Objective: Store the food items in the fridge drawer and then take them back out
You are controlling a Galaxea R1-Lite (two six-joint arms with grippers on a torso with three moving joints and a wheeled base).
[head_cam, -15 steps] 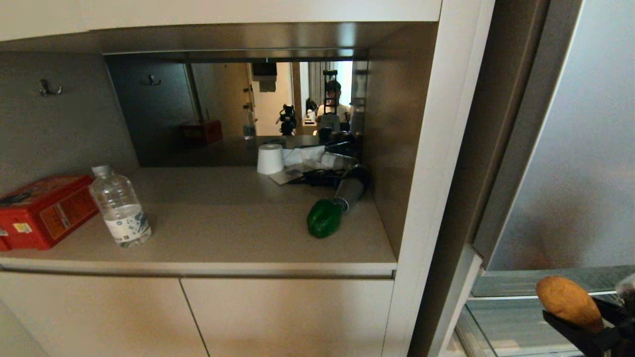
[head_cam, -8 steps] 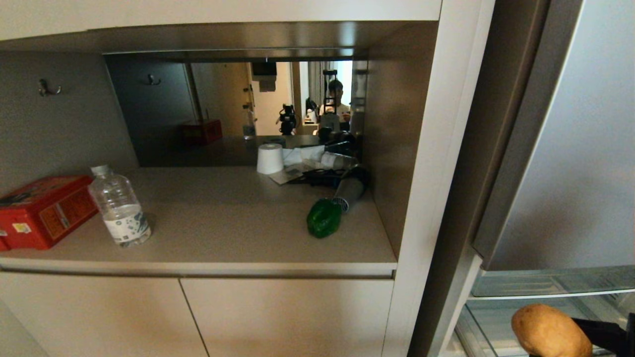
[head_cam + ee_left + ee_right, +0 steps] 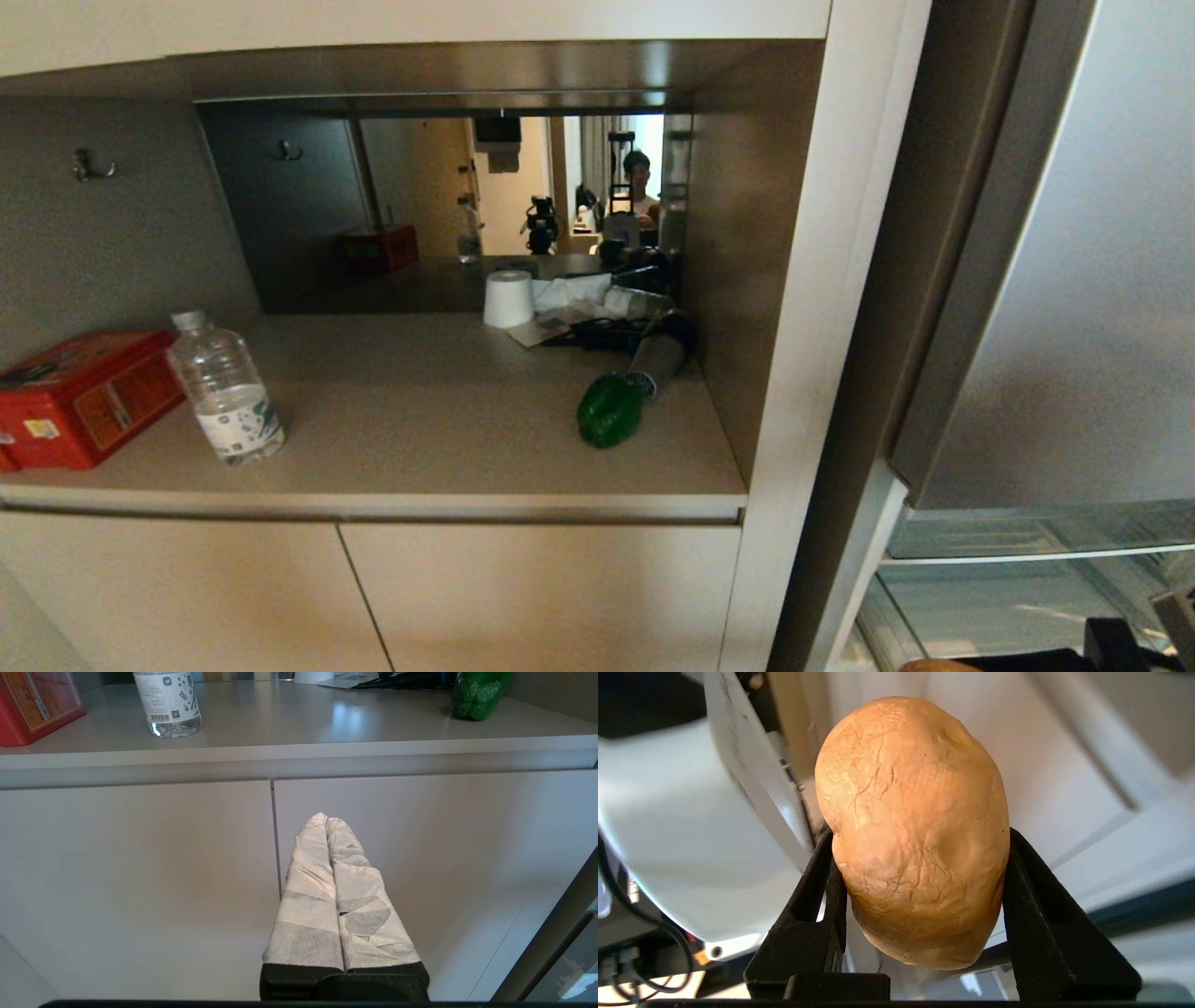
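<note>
While the right gripper is clamped on the tan-brown bun-like lump, only a sliver of that lump is seen at the bottom edge of the head view, just in front of the clear fridge drawer. The lump is pinched between the two black fingers. The left gripper is held low before the white cabinet doors, its paper-wrapped fingers pressed together with nothing between them. Above the doors, on the counter, the green bell pepper is set at the right, touching the nozzle of the grey hair dryer. A water bottle and a red box are placed at the left. A white roll is stood further back, and a person is reflected in the mirror behind it.
</note>
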